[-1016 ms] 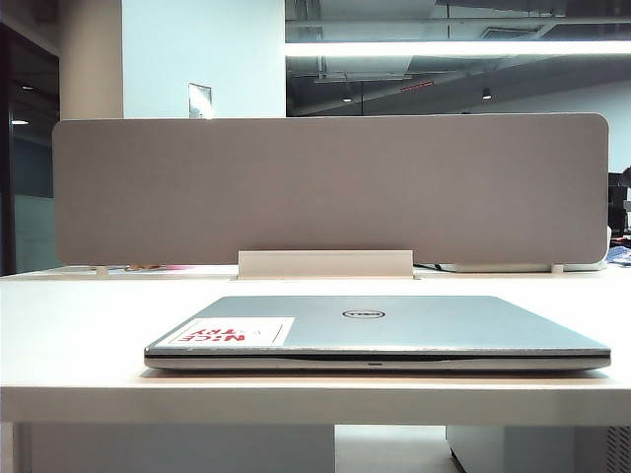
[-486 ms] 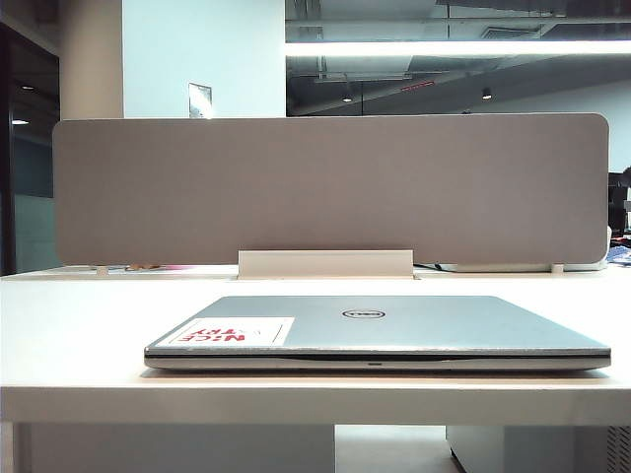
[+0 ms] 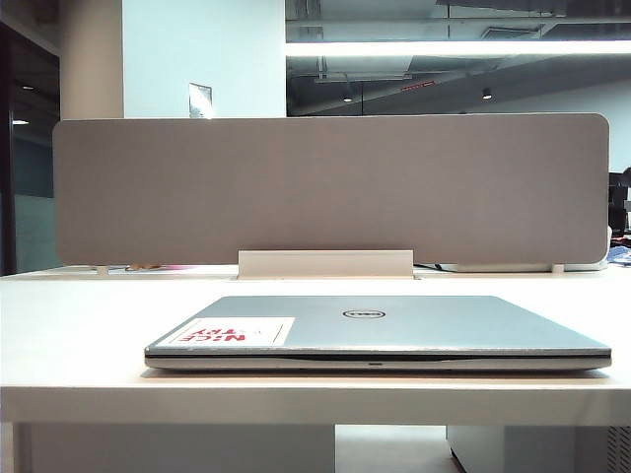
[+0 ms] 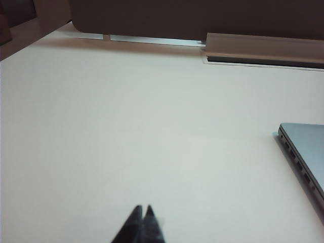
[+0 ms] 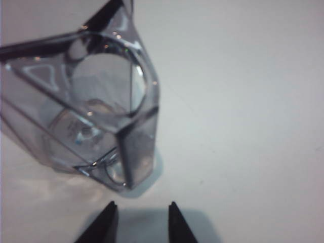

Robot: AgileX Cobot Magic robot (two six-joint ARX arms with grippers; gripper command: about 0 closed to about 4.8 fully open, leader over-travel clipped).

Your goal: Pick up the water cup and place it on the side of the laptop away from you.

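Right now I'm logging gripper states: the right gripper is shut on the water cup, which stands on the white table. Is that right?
Not quite. In the right wrist view the right gripper is open, its fingertips apart and short of the water cup, not gripping it. The rest holds: the cup stands on the white table.

A big, flat white table (image 3: 79, 325) holds the things. A thin, wide silver-grey laptop (image 3: 380, 330) lies shut on it, near the front edge, with a white sticker with red letters (image 3: 232, 332) on its lid. A small clear glass cup (image 5: 88, 109) stands on the white top too. A long grey board (image 3: 330, 187) stands up along the far edge.
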